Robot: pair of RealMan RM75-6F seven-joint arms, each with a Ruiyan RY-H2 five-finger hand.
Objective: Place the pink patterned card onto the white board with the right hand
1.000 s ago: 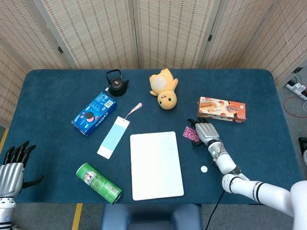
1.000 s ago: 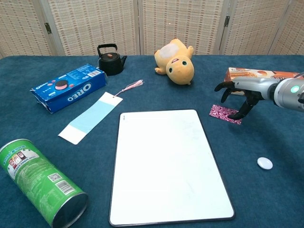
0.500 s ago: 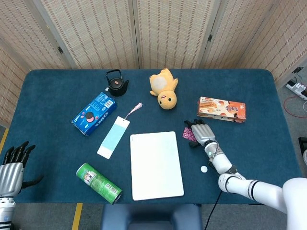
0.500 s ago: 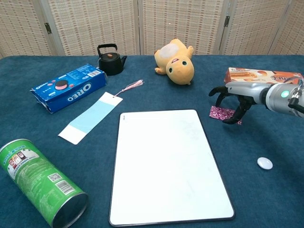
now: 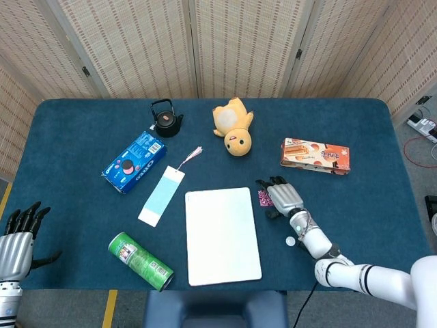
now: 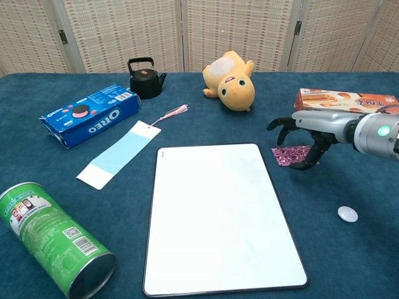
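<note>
The pink patterned card (image 5: 263,198) (image 6: 284,155) lies just off the right edge of the white board (image 5: 222,234) (image 6: 218,212), low over the blue cloth. My right hand (image 5: 281,195) (image 6: 307,133) arches over the card's right half; its fingers reach down on the far side and the thumb is at the near edge, without gripping the card. My left hand (image 5: 19,239) hovers at the table's front left corner with fingers apart and nothing in it.
A small white disc (image 5: 290,240) (image 6: 347,213) lies near my right wrist. A snack box (image 5: 315,156) stands behind the hand and a yellow plush (image 5: 233,128) behind the board. Left of the board are a blue bookmark (image 5: 162,195), Oreo box (image 5: 134,161), kettle (image 5: 167,121) and green can (image 5: 141,260).
My right hand has moved left toward the board, and the pink card has shifted and turned with it. The left hand has stayed put.
</note>
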